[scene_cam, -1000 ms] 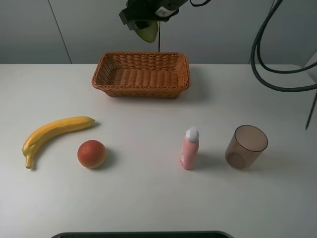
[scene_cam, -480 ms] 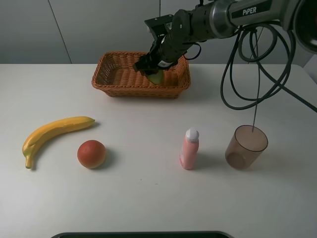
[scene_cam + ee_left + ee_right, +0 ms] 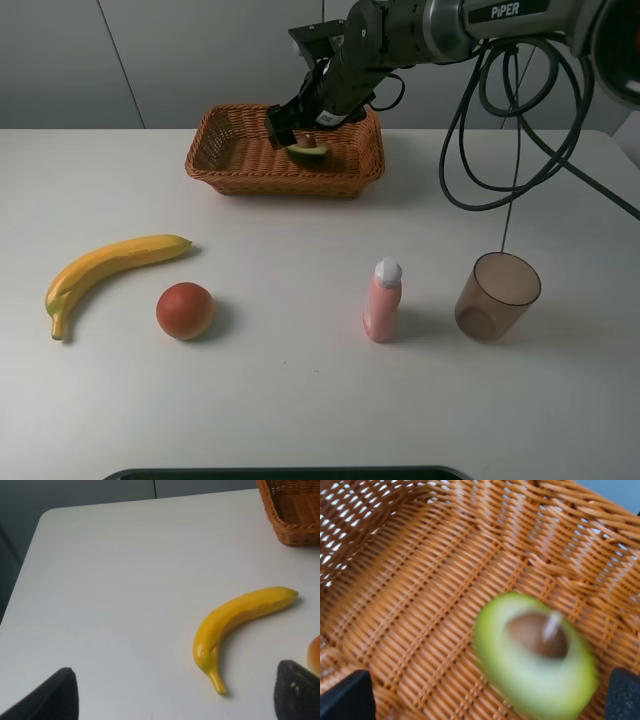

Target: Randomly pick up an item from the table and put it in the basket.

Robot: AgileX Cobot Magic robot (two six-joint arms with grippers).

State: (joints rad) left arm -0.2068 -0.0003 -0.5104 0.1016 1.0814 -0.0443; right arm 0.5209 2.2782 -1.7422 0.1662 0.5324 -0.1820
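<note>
The halved avocado (image 3: pixel 307 151) lies flesh up in the wicker basket (image 3: pixel 225 172) at the back of the white table (image 3: pixel 300 400). My right gripper (image 3: pixel 298 124) hangs just above it, open, and the avocado is out of its grasp. In the right wrist view the avocado (image 3: pixel 535 665) is blurred on the basket floor (image 3: pixel 420 580), between my spread fingertips (image 3: pixel 345 697). My left gripper (image 3: pixel 172 695) is open and empty over the left side of the table, near the banana (image 3: pixel 240 617). It is out of the exterior view.
A yellow banana (image 3: pixel 110 265) and a round red-orange fruit (image 3: pixel 185 310) lie front left. A pink bottle (image 3: pixel 383 300) and a brown translucent cup (image 3: pixel 497 295) stand front right. Black cables hang over the right side. A basket corner (image 3: pixel 292 510) shows in the left wrist view.
My right gripper came down with the avocado from above the basket into it, then opened and let go. The avocado now lies in the basket and the gripper has lifted slightly.
</note>
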